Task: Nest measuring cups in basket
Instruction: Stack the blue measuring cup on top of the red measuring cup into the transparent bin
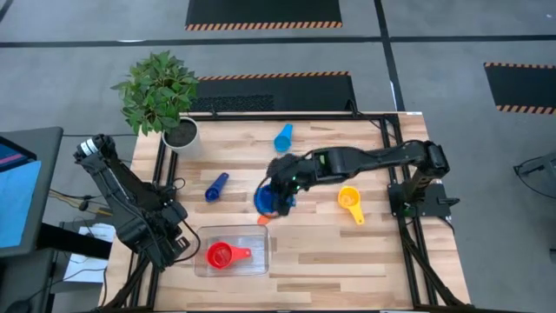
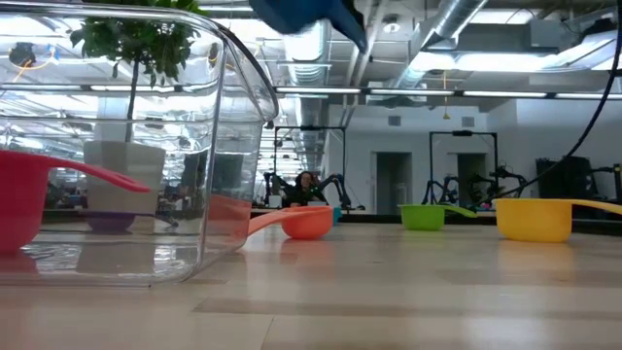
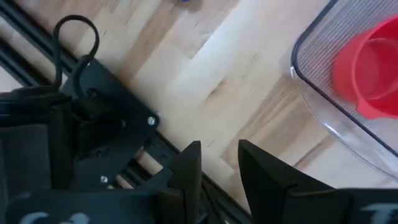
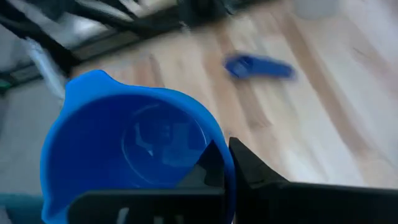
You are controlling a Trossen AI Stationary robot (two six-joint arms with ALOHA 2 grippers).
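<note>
My right gripper (image 1: 280,198) is over the table's middle, shut on the blue measuring cup (image 1: 264,201), which shows high up in the low view (image 2: 311,15). The clear basket (image 1: 252,261) stands by the near edge with the red cup (image 1: 221,255) inside on its floor. The dark blue cup (image 1: 215,187), light blue cup (image 1: 283,137) and yellow cup (image 1: 350,202) lie on the wood. The orange cup (image 2: 306,222) and green cup (image 2: 423,216) also rest on the table. My left gripper (image 3: 217,155) waits, slightly open, at the table's left edge beside the basket. My right gripper holds the blue cup by its wall at the rim (image 4: 219,144), one finger (image 4: 208,165) inside the bowl and the other (image 4: 252,169) outside. The cup is lifted clear of the table, its mouth facing the wrist camera.
A white plant pot (image 1: 181,135) with a leafy plant stands at the far left corner. Black frame rails (image 1: 156,174) run along the table's left and right edges. Bare wood lies near the right of the basket (image 1: 347,261).
</note>
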